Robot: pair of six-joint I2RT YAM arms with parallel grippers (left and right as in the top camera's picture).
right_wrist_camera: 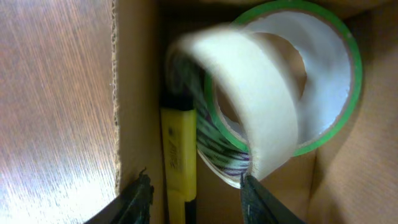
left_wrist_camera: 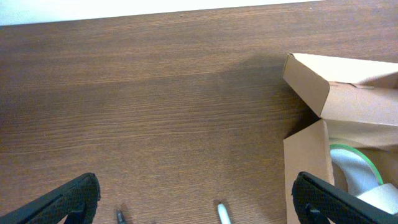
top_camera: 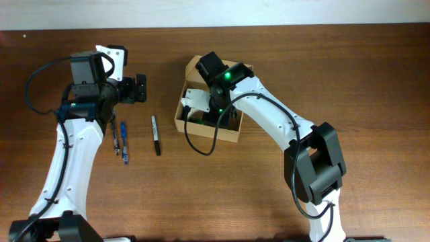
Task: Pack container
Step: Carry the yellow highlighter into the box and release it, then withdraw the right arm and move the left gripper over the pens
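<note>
The box (top_camera: 209, 133) is sitting open in the middle of the desk (top_camera: 336, 60). The right claw (right_wrist_camera: 196, 202) is reaching down into it, jaws standing apart and gripping nothing, over a white tape roll (right_wrist_camera: 267, 124) and a yellow marker (right_wrist_camera: 178, 155). The left claw (top_camera: 139, 88) is hovering wide open and empty, left of the box and apart from it.
</note>
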